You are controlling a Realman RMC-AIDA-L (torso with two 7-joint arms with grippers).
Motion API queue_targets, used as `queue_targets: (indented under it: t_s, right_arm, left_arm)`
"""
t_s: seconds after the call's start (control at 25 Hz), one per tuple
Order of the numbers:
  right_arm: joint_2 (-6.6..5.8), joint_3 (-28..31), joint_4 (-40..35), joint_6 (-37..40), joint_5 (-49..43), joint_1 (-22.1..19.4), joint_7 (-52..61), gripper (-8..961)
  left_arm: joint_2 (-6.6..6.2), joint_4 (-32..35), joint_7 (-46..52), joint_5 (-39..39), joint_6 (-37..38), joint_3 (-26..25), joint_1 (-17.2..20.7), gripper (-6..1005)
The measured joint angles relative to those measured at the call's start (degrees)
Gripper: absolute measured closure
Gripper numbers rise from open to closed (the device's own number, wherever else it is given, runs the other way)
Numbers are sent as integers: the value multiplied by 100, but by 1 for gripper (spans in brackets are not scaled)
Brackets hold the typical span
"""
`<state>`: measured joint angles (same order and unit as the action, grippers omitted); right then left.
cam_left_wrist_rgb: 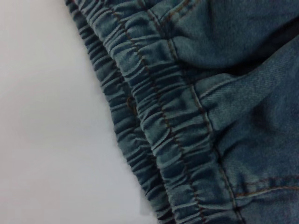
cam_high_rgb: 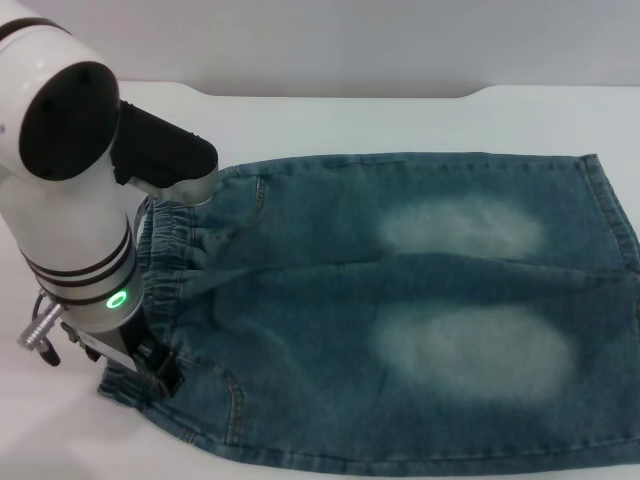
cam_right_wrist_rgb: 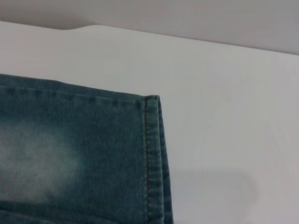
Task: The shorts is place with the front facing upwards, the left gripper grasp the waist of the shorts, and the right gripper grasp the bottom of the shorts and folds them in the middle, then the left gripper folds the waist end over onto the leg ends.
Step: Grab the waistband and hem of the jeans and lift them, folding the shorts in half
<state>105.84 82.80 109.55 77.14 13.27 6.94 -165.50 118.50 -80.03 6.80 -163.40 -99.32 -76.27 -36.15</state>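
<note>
Shorts (cam_high_rgb: 400,300) lie flat, 0 folds made. Left gripper (cam_high_rgb: 150,365) sits at the waist (cam_left_wrist_rgb: 163,140); finger state cannot be told.

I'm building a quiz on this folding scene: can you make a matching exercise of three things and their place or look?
Things:
1. waist of the shorts
2. pale faded patches
3. left gripper

Descriptions:
A. lighter ovals on the two legs
B. at the near waist corner, under the white arm
C. puckered band on the robot's left end of the shorts

Pairs: 1-C, 2-A, 3-B
</note>
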Motion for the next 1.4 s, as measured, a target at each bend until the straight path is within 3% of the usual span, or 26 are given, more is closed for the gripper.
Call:
queue_targets:
  t_s: [0.6, 0.8, 1.16, 1.4]
  right_arm:
    - [-13, -10, 86, 47, 0, -17, -1, 272]
    - [-38, 6, 137, 53, 0, -69, -2, 272]
    - [-65, 7, 189, 69, 2, -79, -6, 273]
    - [-77, -26, 238, 89, 21, -84, -9, 273]
  left_arm:
    - [-12, 113, 56, -11, 106, 24, -7, 227]
    - [-31, 148, 44, 21, 295, -219, 171, 234]
    - [-21, 132, 59, -27, 291, -114, 181, 638]
    - [-26, -80, 123, -110, 239, -54, 182, 706]
